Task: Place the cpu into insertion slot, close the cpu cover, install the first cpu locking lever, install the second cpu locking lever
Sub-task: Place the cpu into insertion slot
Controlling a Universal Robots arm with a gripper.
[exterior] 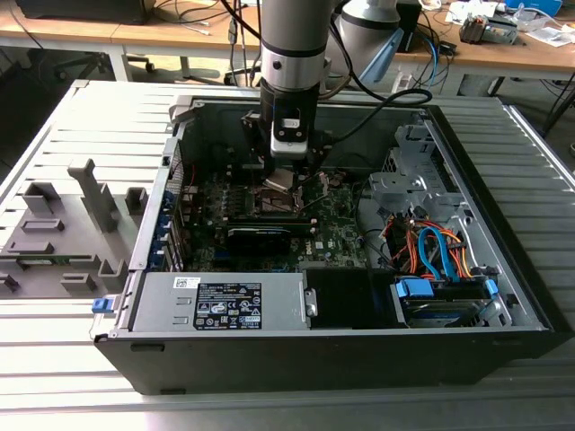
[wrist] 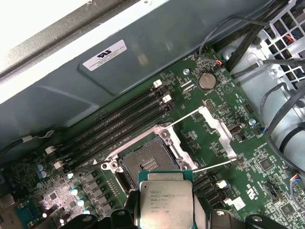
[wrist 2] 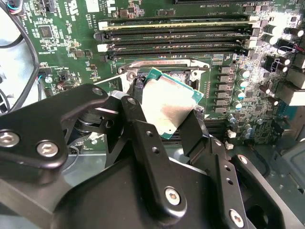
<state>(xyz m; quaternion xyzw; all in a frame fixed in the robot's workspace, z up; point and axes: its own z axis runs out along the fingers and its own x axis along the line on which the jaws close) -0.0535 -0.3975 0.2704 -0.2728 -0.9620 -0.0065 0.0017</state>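
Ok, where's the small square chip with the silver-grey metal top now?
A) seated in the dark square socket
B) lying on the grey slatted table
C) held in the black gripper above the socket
C: the gripper clamps the chip by its edges, over the bare socket.

A black open metal computer case (exterior: 341, 359) is lying on a grey slatted metal table (exterior: 72, 359). Inside, a silver box-shaped power supply (exterior: 220, 301) is sitting against the near wall, with orange and blue cables (exterior: 431, 251) curling at the exterior view's right. Grey plastic fixtures (exterior: 94, 193) are standing beside the case at the exterior view's left.
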